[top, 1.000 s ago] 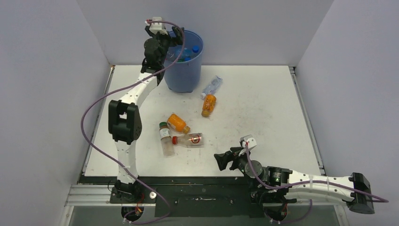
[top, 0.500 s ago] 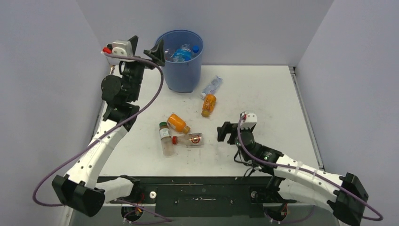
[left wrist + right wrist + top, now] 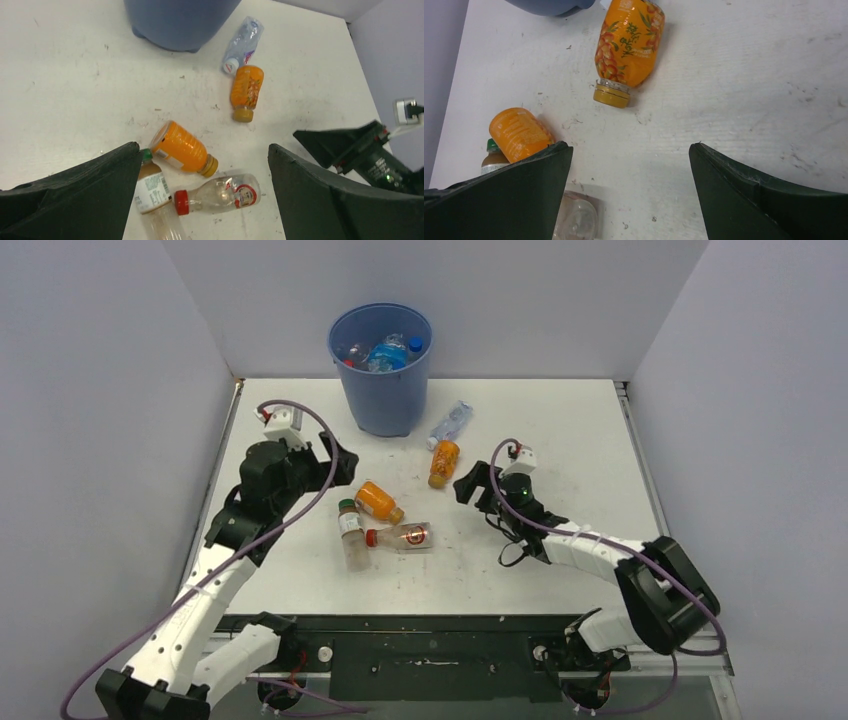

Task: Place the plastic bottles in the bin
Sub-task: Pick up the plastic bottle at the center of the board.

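Observation:
The blue bin (image 3: 385, 380) stands at the back and holds several bottles (image 3: 385, 350). Five bottles lie on the table: a clear crumpled one (image 3: 450, 424), an orange one with a fruit label (image 3: 443, 463), a plain orange one (image 3: 378, 501), a green-capped one (image 3: 350, 533) and a clear red-capped one (image 3: 400, 536). My left gripper (image 3: 333, 465) is open and empty, above and left of the plain orange bottle (image 3: 180, 147). My right gripper (image 3: 470, 488) is open and empty, just right of and below the fruit-label bottle (image 3: 630, 45).
White walls close in the table on the left, back and right. The table's front edge (image 3: 420, 612) runs along the arm bases. In the left wrist view the right gripper (image 3: 350, 145) shows close to the right of the bottle cluster.
My left arm has swung from over the bin down towards the bottles in the middle. My right arm has reached forward from the front edge towards the fruit-label orange bottle.

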{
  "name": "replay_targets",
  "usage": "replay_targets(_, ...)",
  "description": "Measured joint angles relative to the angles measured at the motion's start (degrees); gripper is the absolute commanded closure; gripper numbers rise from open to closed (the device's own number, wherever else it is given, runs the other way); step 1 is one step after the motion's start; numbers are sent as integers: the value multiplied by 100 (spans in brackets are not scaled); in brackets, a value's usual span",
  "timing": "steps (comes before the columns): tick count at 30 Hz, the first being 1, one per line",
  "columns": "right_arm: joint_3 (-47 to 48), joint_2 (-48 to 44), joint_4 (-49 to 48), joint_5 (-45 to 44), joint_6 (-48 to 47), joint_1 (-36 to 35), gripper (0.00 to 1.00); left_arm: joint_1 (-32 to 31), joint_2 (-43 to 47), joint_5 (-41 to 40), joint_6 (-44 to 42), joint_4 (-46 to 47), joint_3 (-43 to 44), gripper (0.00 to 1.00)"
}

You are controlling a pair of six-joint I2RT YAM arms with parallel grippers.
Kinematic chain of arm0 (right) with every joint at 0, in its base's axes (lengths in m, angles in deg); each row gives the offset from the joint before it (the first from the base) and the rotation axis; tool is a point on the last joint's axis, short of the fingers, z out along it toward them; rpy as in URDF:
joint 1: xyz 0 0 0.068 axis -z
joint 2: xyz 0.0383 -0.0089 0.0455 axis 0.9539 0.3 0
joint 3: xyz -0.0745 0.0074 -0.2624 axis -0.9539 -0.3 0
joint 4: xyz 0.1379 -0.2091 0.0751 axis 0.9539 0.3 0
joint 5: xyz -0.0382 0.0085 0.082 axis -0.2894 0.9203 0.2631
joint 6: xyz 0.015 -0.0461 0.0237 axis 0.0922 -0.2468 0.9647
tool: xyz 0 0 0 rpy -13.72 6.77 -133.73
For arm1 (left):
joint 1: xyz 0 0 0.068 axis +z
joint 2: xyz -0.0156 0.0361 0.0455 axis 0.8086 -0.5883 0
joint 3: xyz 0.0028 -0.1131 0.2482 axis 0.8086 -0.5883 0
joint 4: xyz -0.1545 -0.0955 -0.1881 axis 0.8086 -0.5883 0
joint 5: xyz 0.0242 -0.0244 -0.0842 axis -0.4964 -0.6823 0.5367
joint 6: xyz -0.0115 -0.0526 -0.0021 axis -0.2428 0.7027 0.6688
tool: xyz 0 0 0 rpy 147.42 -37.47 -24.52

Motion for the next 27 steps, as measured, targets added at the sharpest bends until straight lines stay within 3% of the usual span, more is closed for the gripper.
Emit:
replay_targets(9, 1084, 1705, -442, 214, -17, -9, 10, 122, 1292, 555, -61, 125, -1473, 4)
replay_targets(22, 2986, 3071, 389, -258, -358, -81, 11, 188, 1626, 903, 70, 389, -1617, 4)
replay_targets(27, 3842, 3727, 966, -393, -413, -76, 6, 188, 1633, 957, 90, 435, -1635, 4)
